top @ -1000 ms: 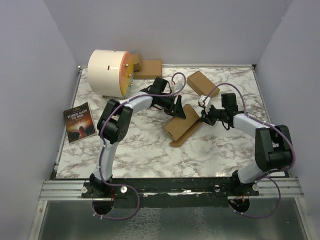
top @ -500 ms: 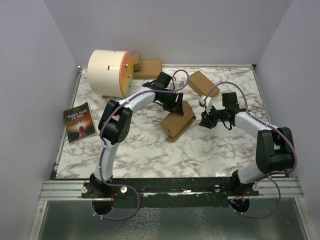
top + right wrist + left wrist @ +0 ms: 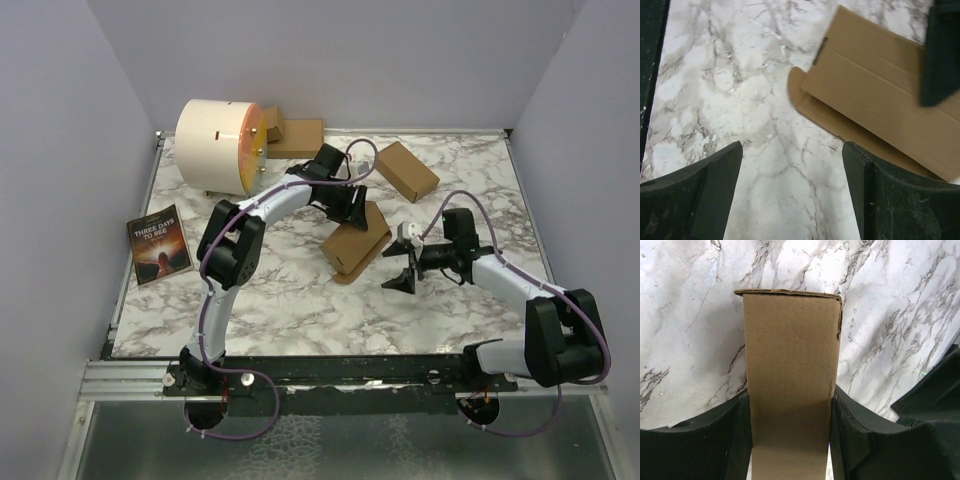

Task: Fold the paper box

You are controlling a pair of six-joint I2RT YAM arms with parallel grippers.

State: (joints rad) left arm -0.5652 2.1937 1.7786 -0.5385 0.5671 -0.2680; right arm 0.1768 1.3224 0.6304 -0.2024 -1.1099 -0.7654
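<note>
Paper box (image 3: 790, 365) in left fingers (image 3: 695, 445) — right fingers (image 3: 690, 197) wide, empty.

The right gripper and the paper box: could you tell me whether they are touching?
Apart. The top view shows bare marble between the open right gripper and the paper box.

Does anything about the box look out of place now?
Yes. On the paper box, gripped by the left hand, one rounded flap sticks out from under its end instead of being tucked in. The top corner seen by the left wrist camera also looks slightly frayed.
</note>
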